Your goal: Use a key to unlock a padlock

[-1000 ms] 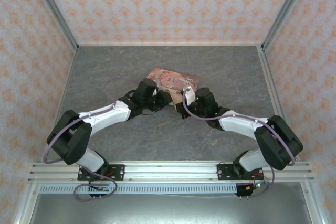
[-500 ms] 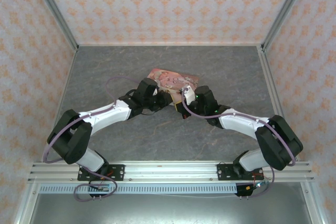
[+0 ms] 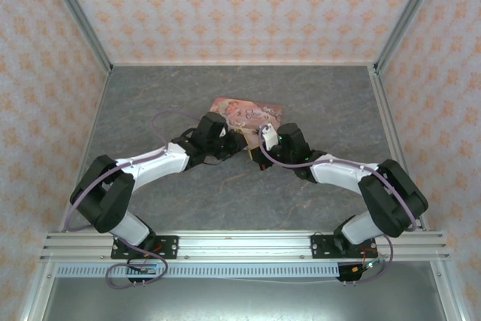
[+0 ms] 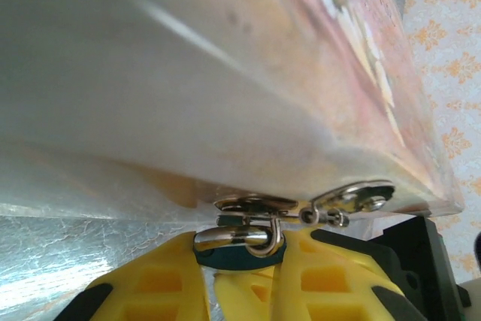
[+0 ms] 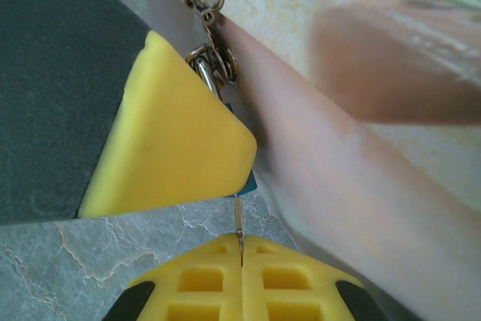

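The left pincer (image 4: 244,264) is clamping its yellow fingers around the teal padlock (image 4: 229,255). The padlock is sitting right between the fingertips, with its shackle (image 4: 234,237) just above them and the pink box (image 3: 248,113) looming beyond. The shackle is looping through the box's metal hasp (image 4: 353,196) and is looking closed, so the unlocking is not yet done. The right pincer (image 5: 240,249) is pinching the thin key (image 5: 239,227) fully shut between its fingers. The blade is pointing straight ahead from the tips to the underside of the padlock. Whether it is seated in the keyhole is hard to tell. Judging from this, the insertion is under way, with the turn and the release of the shackle remaining. Beneath both pincers a grey marbled desk (image 3: 225,201) is carrying everything. Walls (image 3: 240,5) papered in an orange pattern are enclosing it.
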